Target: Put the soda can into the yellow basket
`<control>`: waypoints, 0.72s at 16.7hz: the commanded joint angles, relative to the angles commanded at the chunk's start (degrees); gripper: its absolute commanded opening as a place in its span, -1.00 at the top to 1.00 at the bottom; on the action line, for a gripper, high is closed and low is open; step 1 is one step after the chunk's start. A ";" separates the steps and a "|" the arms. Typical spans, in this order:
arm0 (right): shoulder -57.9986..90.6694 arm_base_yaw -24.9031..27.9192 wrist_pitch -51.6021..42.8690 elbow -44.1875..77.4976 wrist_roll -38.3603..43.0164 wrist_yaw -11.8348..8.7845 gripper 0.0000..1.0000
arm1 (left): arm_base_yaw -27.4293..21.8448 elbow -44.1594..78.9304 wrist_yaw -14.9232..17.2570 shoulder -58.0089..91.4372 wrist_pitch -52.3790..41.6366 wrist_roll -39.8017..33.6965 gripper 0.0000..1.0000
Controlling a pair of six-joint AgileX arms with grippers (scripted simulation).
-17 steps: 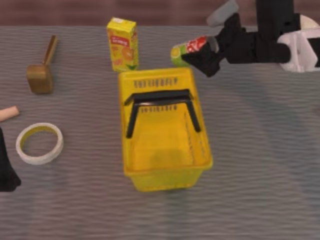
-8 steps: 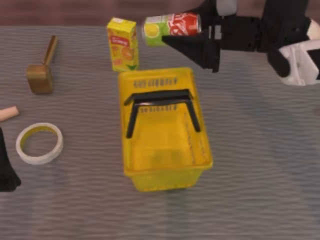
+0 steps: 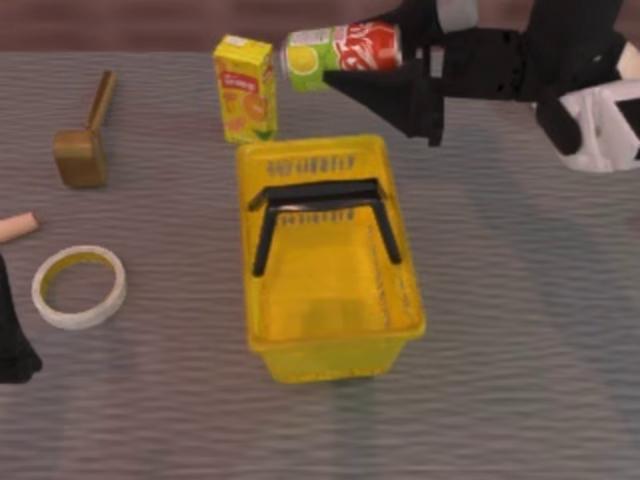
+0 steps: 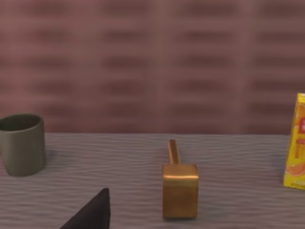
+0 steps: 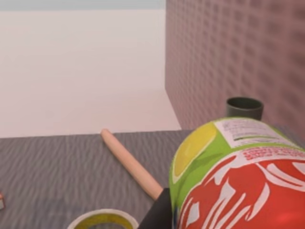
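The soda can (image 3: 340, 55), red and lime-green, lies on its side in the air with my right gripper (image 3: 372, 50) shut on it, beyond the far rim of the yellow basket (image 3: 325, 300) and next to the juice carton. In the right wrist view the can (image 5: 228, 176) fills the near corner against a dark finger (image 5: 159, 215). The basket stands mid-table, its black handles (image 3: 320, 195) folded across the opening. My left gripper (image 3: 15, 345) is parked at the table's left edge, open, with one finger (image 4: 90, 214) showing.
A yellow juice carton (image 3: 245, 88) stands just behind the basket's far left corner. On the left are a wooden mallet (image 3: 80, 150), a tape ring (image 3: 78, 287) and a wooden rod (image 3: 15, 228). A grey cup (image 4: 22, 143) stands farther left.
The right gripper has lifted the can off the table and carried it left, towards the juice carton. In the last half second it has barely moved. The left arm is still.
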 joint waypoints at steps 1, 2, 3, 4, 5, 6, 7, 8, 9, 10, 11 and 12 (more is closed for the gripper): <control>0.77 0.11 0.79 -0.09 -0.03 -0.10 1.00 | 0.00 0.00 0.00 0.00 0.00 0.00 -1.00; 2.12 0.17 2.17 -0.28 -0.08 -0.13 1.00 | 0.00 0.00 0.00 0.00 0.00 0.00 -1.00; 3.89 0.18 4.16 -0.58 -0.13 -0.08 1.00 | 0.00 0.00 0.00 0.00 0.00 0.00 -1.00; 5.87 0.21 6.76 -0.95 -0.19 -0.02 1.00 | 0.00 0.00 0.00 0.00 0.00 0.00 -1.00; 7.92 0.28 9.69 -1.40 -0.24 0.02 1.00 | 0.00 0.00 0.00 0.00 0.00 0.00 -1.00; 9.94 0.36 12.29 -1.87 -0.28 0.06 1.00 | 0.00 0.00 0.00 0.00 0.00 0.00 -1.00; 11.73 0.42 14.29 -2.32 -0.31 0.11 1.00 | 0.00 0.00 0.00 0.00 0.00 0.00 -1.00; 13.04 0.48 15.67 -2.69 -0.34 0.16 1.00 | 0.00 0.00 0.00 0.00 0.00 0.00 -1.00; 13.77 0.51 16.44 -2.95 -0.35 0.21 1.00 | 0.00 0.00 0.00 0.00 0.00 0.00 -1.00; 13.92 0.52 16.62 -3.02 -0.36 0.23 1.00 | 0.00 0.00 0.00 0.00 0.00 0.00 -1.00; 13.92 0.52 16.62 -3.02 -0.36 0.23 1.00 | 0.00 0.00 0.00 0.00 0.00 0.00 -1.00; 13.92 0.52 16.62 -3.02 -0.36 0.23 1.00 | 0.00 0.00 0.00 0.00 0.00 0.00 -1.00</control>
